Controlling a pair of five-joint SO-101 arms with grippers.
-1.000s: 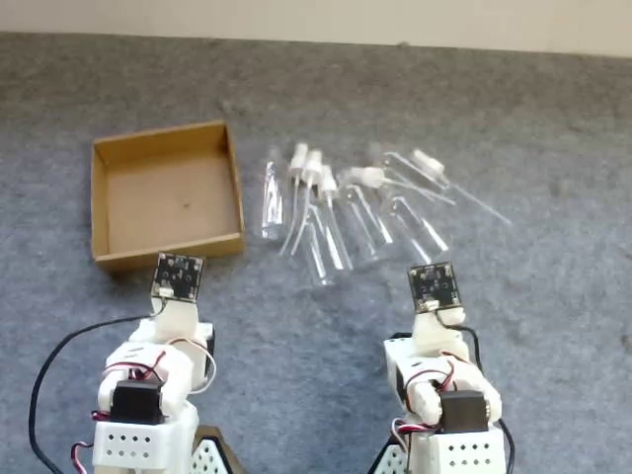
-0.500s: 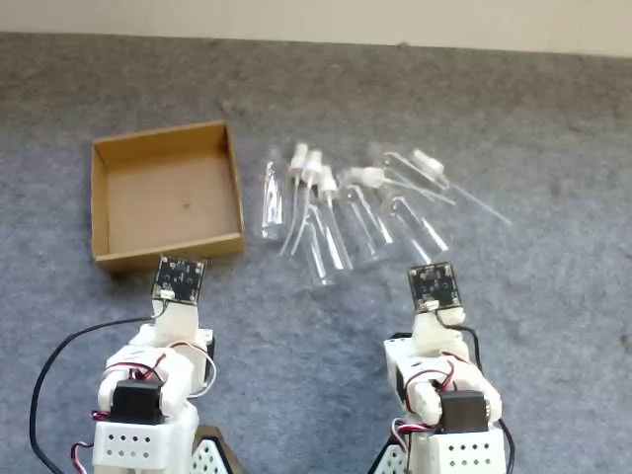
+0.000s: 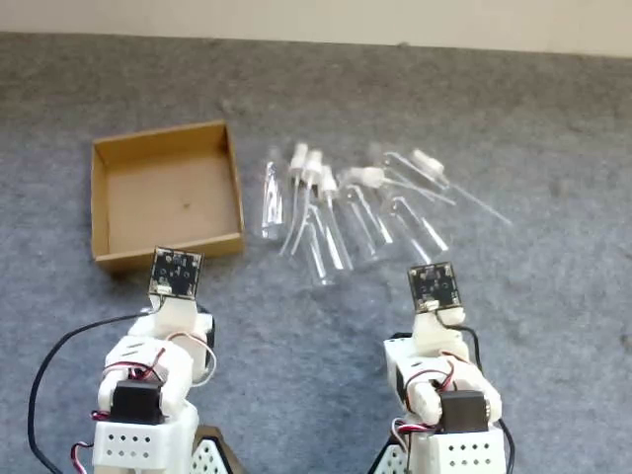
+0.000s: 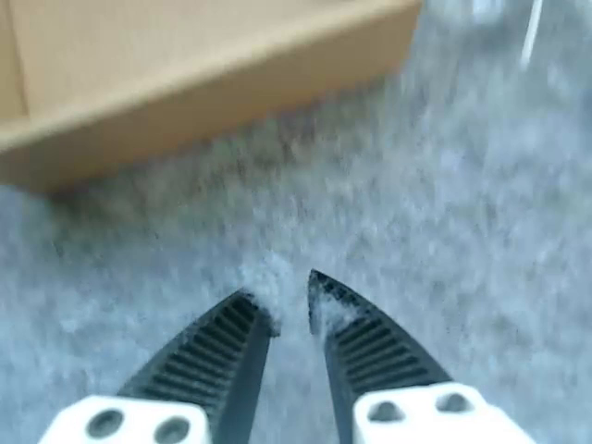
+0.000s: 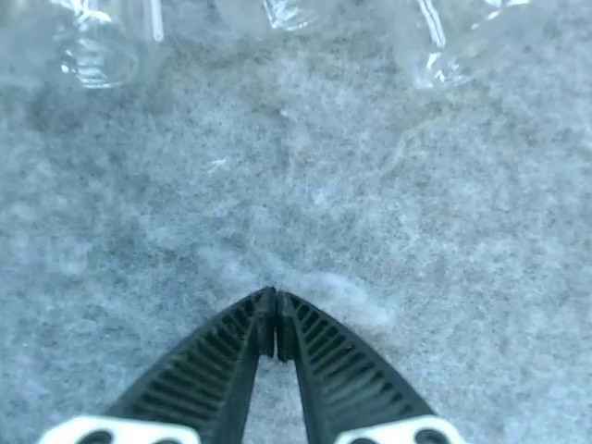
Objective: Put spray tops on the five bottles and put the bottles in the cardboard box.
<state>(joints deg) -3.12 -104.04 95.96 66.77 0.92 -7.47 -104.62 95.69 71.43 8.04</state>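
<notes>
The left arm (image 3: pixel 158 360) has edged slightly forward toward the cardboard box (image 3: pixel 163 197) over the last second, while the right arm (image 3: pixel 439 380) and everything on the table have kept their places. The clear bottles (image 3: pixel 331 232) lie on their sides in a loose, overlapping cluster just right of the box, uncapped, with their necks mostly pointing away from the arms. The white spray tops (image 3: pixel 306 166), trailing long thin dip tubes, are scattered among them and along the cluster's far edge. The box is shallow, open-topped and has nothing inside. Both arms are folded low at the near edge, the left one in front of the box's near wall and the right one in front of the bottles. The left wrist view shows what the high view cannot: the left gripper (image 4: pixel 289 305) hangs just above the grey carpet (image 3: pixel 553 296) with its jaws parted by a narrow gap, grasping nothing, the box wall just ahead. The right wrist view shows the right gripper (image 5: pixel 276 324) clenched tip to tip on nothing, bottle ends lying beyond it.
</notes>
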